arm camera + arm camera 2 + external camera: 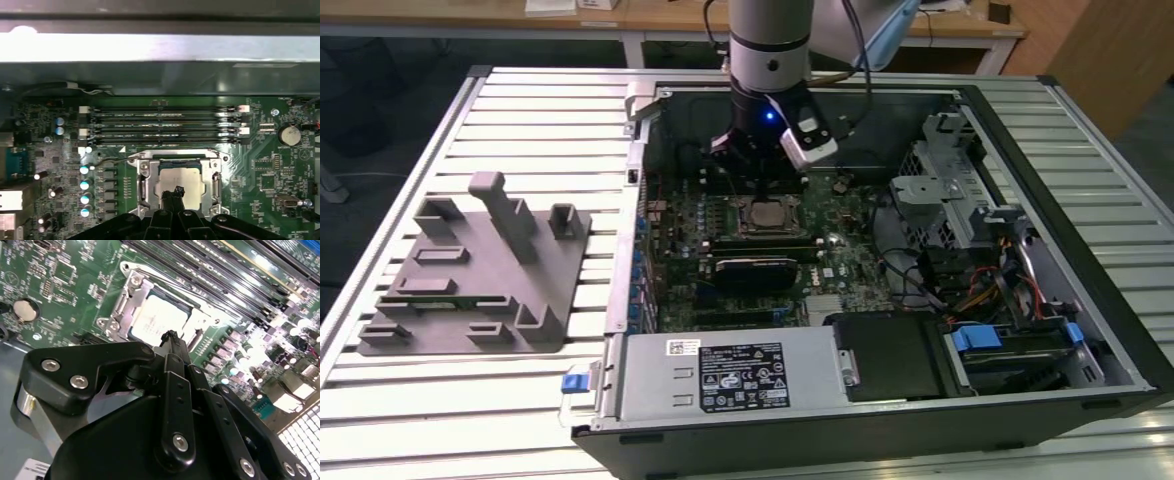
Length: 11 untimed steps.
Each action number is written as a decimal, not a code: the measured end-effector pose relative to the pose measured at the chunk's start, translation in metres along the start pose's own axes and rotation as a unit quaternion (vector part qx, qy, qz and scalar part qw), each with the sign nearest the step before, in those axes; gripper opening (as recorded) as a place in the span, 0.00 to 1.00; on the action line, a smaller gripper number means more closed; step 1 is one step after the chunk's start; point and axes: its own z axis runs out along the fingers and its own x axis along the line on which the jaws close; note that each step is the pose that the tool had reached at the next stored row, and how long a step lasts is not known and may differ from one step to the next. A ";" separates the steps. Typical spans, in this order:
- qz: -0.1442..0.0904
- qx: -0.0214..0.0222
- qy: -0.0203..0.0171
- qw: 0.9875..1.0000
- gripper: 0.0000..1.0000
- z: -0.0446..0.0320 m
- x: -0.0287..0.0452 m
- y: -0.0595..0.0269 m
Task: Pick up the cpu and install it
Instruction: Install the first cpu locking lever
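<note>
Exterior view: the gripper (758, 196) hangs inside the open computer case (1067, 300), directly over the cpu (769, 218), which is seated in the motherboard (841, 255) socket.

Second wrist view: fingers (172, 370) are pressed together and grasp nothing. Contact between their tips and the cpu (150, 320) cannot be determined.

First wrist view: the cpu (192, 182) lies within the metal socket frame (142, 180), beside the memory slots (160, 125).

Silver cpu (172, 177) flat in mobo socket
</note>
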 end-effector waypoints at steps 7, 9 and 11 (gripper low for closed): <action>0.000 0.000 0.000 1.000 0.11 -0.0004 0.0115 -0.0002; 0.000 0.000 0.000 1.000 0.11 -0.0006 0.0154 -0.0003; 0.000 0.000 0.000 1.000 0.11 -0.0008 0.0203 -0.0004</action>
